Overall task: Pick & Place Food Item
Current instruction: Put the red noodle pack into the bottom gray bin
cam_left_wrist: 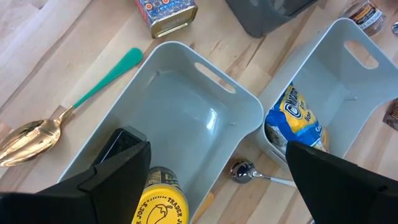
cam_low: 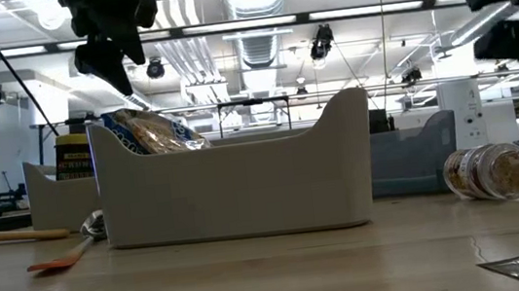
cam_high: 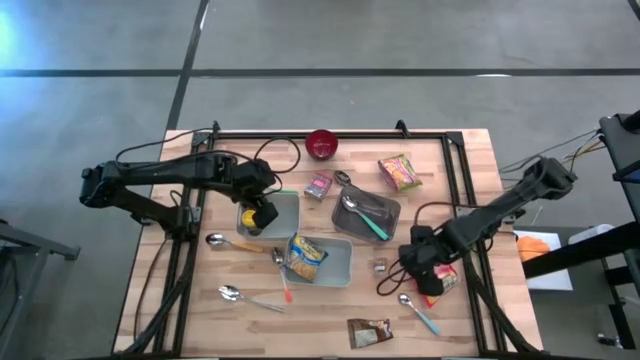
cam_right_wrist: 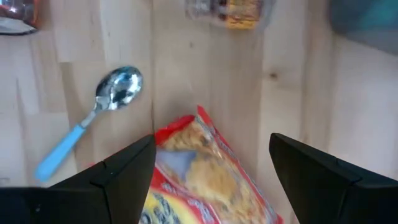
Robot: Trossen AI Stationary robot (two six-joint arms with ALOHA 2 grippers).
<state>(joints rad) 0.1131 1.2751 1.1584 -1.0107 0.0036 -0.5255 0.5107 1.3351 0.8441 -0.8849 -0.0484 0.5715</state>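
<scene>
a: where is the food item now?

b: the red snack packet [cam_right_wrist: 205, 171] lies flat on the bench [cam_high: 460, 190], at the right side, beside a blue-handled spoon [cam_right_wrist: 87, 121]. the right end effector [cam_high: 428, 275] is directly above it, fingers apart, and the packet's long axis runs slantwise between them.

a: and the left arm?

b: the left end effector [cam_high: 262, 212] is well apart from it, fingers also spread, over a grey bin [cam_left_wrist: 186, 124] with a yellow tin [cam_left_wrist: 158, 202]. i think the right arm is nearer.
</scene>
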